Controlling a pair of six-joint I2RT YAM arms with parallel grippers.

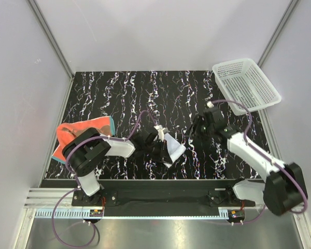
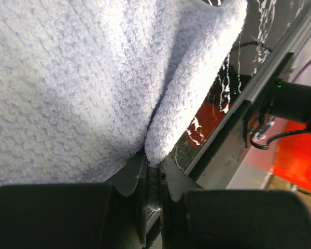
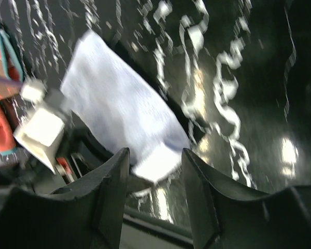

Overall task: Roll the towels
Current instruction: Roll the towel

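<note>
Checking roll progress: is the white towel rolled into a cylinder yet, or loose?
Loose, not rolled. The white towel is a creased sheet with one edge folded over, pinched in the left gripper; no cylinder shows in any view.

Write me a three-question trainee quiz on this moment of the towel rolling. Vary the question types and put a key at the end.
1. True or false: the right end effector is clamped on the white towel.
2. Multiple choice: where does the orange-red towel lie?
A. at the left side of the table
B. between the right end effector's fingers
C. on top of the white towel
3. Fill in the blank: the left end effector is pinched shut on the ___ towel.

Key
1. False: its fingers stand apart with nothing between them.
2. A
3. white
</note>
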